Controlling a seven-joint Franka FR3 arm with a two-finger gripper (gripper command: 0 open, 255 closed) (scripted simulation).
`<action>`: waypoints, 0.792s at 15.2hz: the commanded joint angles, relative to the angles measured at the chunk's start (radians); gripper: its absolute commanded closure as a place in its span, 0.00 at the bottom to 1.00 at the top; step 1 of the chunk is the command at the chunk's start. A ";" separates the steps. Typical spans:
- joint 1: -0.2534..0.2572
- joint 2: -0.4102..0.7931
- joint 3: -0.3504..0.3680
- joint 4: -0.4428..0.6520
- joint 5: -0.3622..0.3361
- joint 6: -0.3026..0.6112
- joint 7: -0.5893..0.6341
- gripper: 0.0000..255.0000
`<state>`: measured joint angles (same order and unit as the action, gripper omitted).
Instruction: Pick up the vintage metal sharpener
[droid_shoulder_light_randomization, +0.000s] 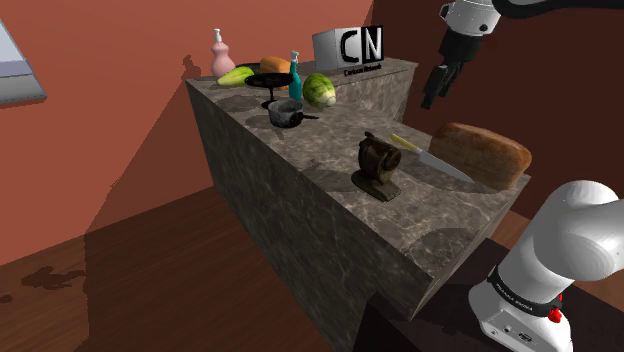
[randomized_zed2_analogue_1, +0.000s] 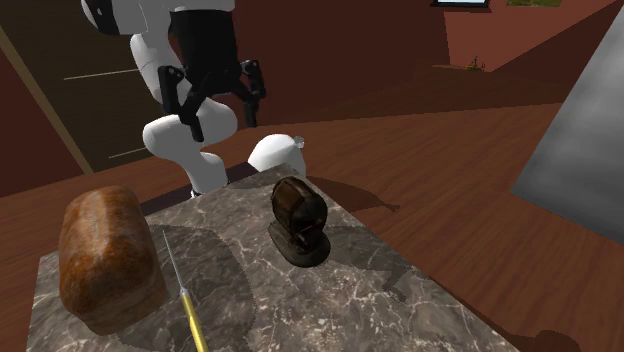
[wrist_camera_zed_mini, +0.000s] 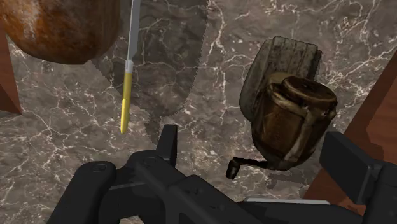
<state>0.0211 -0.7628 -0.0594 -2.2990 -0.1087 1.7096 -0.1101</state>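
Worktop (droid_shoulder_light_randomization: 300, 150) of dark veined stone is carrying the sharpener (droid_shoulder_light_randomization: 380, 168), a tarnished brown piece that is standing upright on its own flat base. In the shoulder view it is sitting close to the worktop's left edge. A yellow-handled knife (droid_shoulder_light_randomization: 430, 158) is lying between it and a brown loaf (droid_shoulder_light_randomization: 480, 153). The knife is near both, and I cannot tell whether its blade is touching the loaf.

The claw (droid_shoulder_light_randomization: 433, 92) is hanging in the air above the loaf's end of the worktop, well clear of the stone. Its two black fingers are standing apart and clasping nothing. In the second exterior view the claw (randomized_zed2_analogue_1: 222, 115) is hovering behind and above the sharpener (randomized_zed2_analogue_1: 298, 220), with the loaf (randomized_zed2_analogue_1: 105, 255) and knife (randomized_zed2_analogue_1: 185, 300) lying off to that view's left.

From the wrist, the claw (wrist_camera_zed_mini: 257, 153) is looking down at the sharpener (wrist_camera_zed_mini: 286, 108), which is showing its small crank and resting ahead of the fingers, untouched. The knife (wrist_camera_zed_mini: 129, 70) and loaf (wrist_camera_zed_mini: 60, 28) are lying beyond the other finger.

Farther along the worktop, a green cabbage (droid_shoulder_light_randomization: 319, 90), a teal bottle (droid_shoulder_light_randomization: 295, 78), a small pan (droid_shoulder_light_randomization: 286, 113) and a pink bottle (droid_shoulder_light_randomization: 222, 55) are clustering together.
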 joint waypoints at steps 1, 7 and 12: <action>0.000 0.000 0.000 0.000 0.000 0.000 0.000 0.00; -0.040 0.225 0.096 0.054 0.035 0.073 0.258 0.00; -0.069 0.434 0.151 0.142 0.047 0.112 0.464 0.00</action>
<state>-0.0451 -0.3762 0.0746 -2.1780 -0.0659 1.8138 0.3001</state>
